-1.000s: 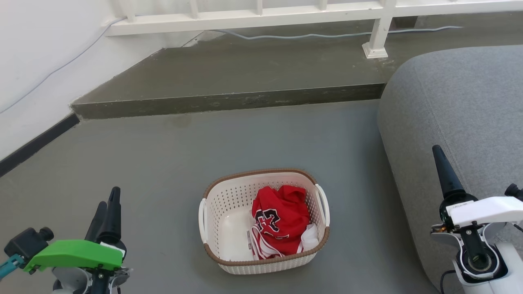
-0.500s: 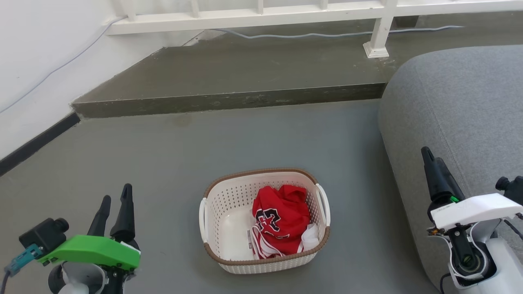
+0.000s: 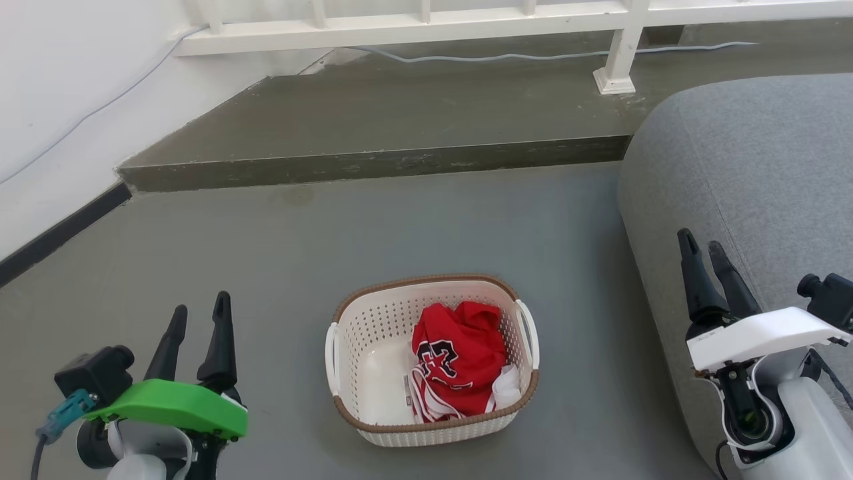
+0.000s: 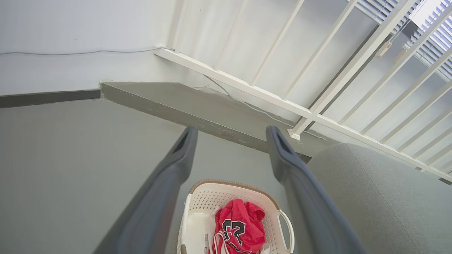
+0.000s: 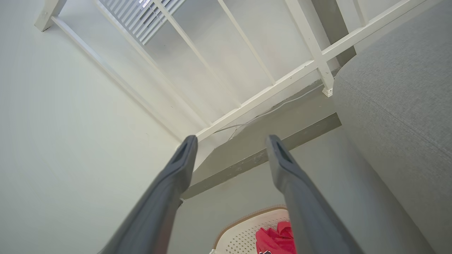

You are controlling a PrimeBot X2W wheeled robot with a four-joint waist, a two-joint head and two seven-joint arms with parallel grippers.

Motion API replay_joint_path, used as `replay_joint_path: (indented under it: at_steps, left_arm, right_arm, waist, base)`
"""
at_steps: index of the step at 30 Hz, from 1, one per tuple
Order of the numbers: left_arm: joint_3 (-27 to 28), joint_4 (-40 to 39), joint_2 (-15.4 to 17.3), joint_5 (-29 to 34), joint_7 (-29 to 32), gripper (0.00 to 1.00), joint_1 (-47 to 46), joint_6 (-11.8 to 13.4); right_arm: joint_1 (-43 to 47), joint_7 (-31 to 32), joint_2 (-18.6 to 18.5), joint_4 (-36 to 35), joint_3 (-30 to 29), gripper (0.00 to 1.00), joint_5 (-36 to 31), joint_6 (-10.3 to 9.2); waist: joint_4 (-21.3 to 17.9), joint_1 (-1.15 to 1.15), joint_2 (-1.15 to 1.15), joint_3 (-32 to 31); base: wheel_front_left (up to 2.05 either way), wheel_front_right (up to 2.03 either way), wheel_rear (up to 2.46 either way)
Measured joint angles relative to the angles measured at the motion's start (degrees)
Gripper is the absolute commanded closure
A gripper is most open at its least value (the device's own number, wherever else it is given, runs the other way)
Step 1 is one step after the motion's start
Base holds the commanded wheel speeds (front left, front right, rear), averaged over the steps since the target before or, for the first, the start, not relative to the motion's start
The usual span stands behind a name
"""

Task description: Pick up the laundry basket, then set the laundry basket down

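Sitting on the grey floor point(image 3: 266, 253) in the lower middle of the head view, the laundry basket point(image 3: 383, 315) stands upright, with a white handle on each short side and its brown rim showing all the way round. A crumpled red garment point(image 3: 460, 357) with black and white markings lies in the right half of the basket, and the bare white bottom shows in the left half. The left gripper point(image 3: 200, 303), under a green cover, is at the lower left of the frame. Its two dark fingers are spread with nothing between them, and it is well apart from the basket's left handle. The right gripper point(image 3: 700, 240), under a white cover, is at the lower right in front of a large grey cushion point(image 3: 753, 160). Its fingers are likewise parted and empty, well clear of the basket's right handle. Each wrist view shows a wide gap between its own fingers. The left wrist view has the basket low in the middle between them, and the right wrist view has a part of the rim and the red cloth at the bottom edge. A raised concrete step point(image 3: 373, 163) crosses the upper part of the head view. A white railing point(image 3: 413, 27) runs along the top edge and a pale cable point(image 3: 480, 59) trails just below it.
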Motion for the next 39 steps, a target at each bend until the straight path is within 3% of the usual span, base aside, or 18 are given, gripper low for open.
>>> replay_joint_path:
  at_steps: [39]
  left_arm:
    - [-1.26, -3.47, -0.82, 27.72, -6.97, 0.00, -0.67, 0.38]
  right_arm:
    - [-0.13, -6.77, -1.10, -2.32, 4.12, 0.00, -25.40, -0.99]
  waist:
    - [-0.14, 0.00, 0.00, 0.17]
  base:
    - [0.00, 0.00, 0.00]
